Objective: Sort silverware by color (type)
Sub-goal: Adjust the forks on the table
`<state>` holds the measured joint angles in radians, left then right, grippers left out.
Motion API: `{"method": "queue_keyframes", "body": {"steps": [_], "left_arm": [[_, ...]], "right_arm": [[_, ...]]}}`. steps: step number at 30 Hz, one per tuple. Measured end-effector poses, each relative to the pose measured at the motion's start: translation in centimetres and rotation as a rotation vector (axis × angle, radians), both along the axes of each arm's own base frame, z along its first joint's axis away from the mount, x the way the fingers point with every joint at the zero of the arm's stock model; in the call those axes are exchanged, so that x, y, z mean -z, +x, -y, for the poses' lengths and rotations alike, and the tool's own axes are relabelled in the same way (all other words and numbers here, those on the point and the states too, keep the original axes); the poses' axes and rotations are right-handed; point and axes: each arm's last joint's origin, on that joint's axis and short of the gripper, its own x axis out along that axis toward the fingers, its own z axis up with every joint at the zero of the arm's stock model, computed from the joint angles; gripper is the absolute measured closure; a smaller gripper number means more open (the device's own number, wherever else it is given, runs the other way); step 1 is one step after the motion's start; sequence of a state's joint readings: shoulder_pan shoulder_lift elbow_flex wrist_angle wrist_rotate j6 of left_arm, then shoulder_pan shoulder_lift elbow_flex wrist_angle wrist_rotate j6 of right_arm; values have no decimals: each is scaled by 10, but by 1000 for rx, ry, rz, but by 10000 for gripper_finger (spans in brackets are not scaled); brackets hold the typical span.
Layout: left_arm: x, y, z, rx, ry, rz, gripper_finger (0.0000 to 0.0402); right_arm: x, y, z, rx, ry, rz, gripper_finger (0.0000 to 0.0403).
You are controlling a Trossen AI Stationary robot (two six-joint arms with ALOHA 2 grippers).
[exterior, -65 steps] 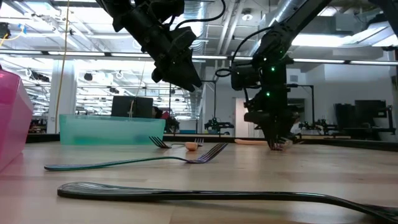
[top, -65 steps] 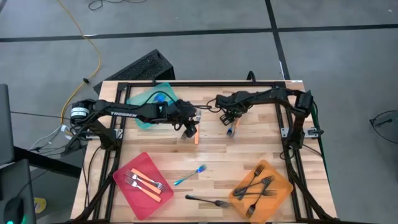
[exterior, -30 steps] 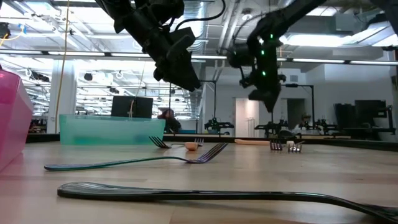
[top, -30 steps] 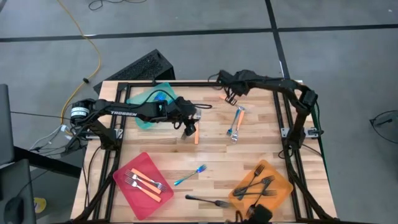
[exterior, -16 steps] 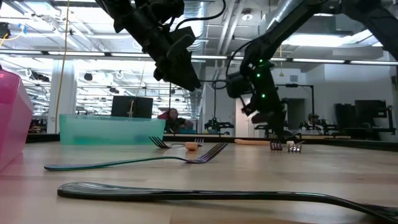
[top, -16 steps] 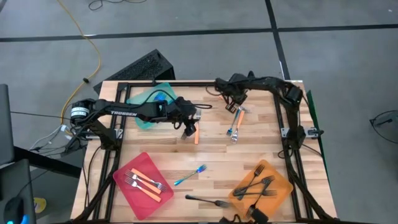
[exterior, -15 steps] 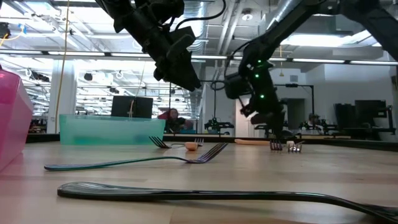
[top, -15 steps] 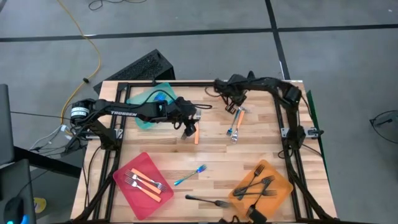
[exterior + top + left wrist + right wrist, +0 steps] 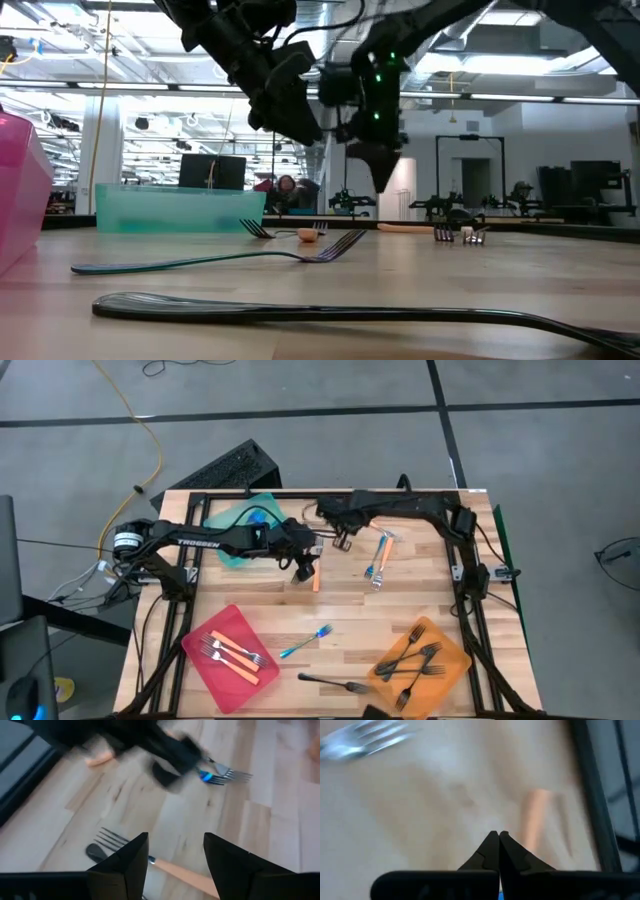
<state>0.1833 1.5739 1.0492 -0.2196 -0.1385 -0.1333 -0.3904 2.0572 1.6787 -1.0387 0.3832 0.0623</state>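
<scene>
Left gripper: the left gripper (image 9: 303,567) hangs over the middle of the table with its fingers (image 9: 131,861) spread, straddling an orange-handled fork (image 9: 314,577) that lies just under it; I'd guess it is lined up to pinch that handle.
Right gripper: the right gripper (image 9: 341,541) has its tips pressed together and carries nothing (the right wrist view shows bare wood past the closed points). It sits close to the left one, near the table's far edge.
Loose forks: a blue-handled and an orange-handled fork (image 9: 378,558) lie side by side near the right gripper; another blue fork (image 9: 306,641) and a black fork (image 9: 334,683) rest nearer the front.
Sorted so far: the red tray (image 9: 200,658) holds orange-handled forks (image 9: 232,653), the orange tray (image 9: 449,645) a heap of black forks (image 9: 412,659), and the teal tray (image 9: 226,520) something blue, so each kind appears to have its own bin.
Progress: partly done, I'd say, with seven forks out on the boards.
Surface: the table (image 9: 350,615) is pale wooden planks inside a dark metal frame.
Room: grey floor with a yellow cable (image 9: 142,423); the low view shows a big workshop hall with ceiling lights beyond the table.
</scene>
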Motion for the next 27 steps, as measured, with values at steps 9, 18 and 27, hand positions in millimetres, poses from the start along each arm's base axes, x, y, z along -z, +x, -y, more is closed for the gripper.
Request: {"method": "queue_keyframes", "body": {"steps": [9,18,27], "left_arm": [[1,0,0,-3,2,-5,226],[1,0,0,5,10,-12,226],[1,0,0,4,8,-12,226]], "right_arm": [[29,-27,49,255,33,-55,386],[44,-33,54,356,17,-128,386],[73,-27,51,348,132,-157,386]]}}
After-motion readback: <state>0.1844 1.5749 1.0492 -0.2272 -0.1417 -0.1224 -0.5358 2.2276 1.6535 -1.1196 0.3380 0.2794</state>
